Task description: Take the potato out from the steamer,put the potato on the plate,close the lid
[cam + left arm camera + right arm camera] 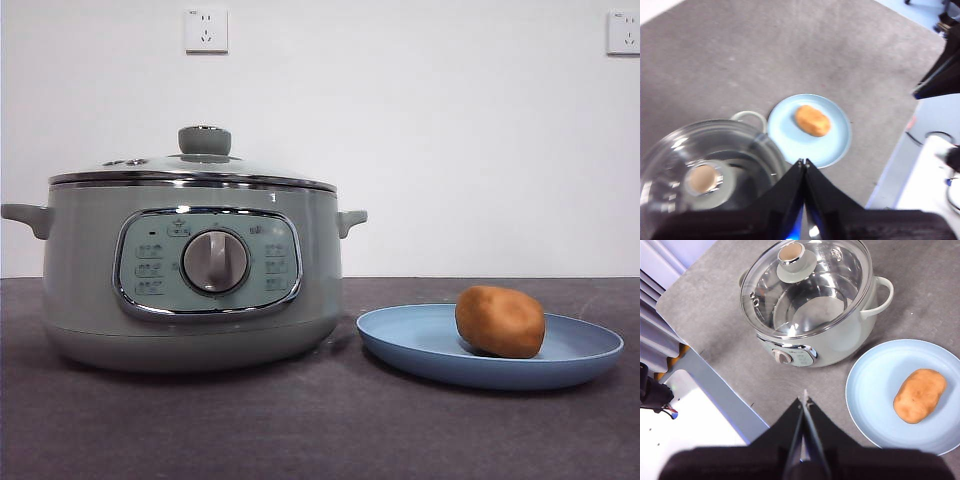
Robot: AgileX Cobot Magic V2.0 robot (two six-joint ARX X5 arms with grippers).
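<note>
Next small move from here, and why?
Probably none beyond keeping both arms parked. The potato already lies on the plate, and the lid sits closed on the steamer. The left hand and right hand are shut, raised, holding nothing.

A pale sage-green steamer (190, 265) with a front dial sits left of centre, its glass lid (195, 165) closed on top. At lower right, a brown-orange potato (500, 321) lies on a shallow light blue plate (420, 345) just beside the steamer
</note>
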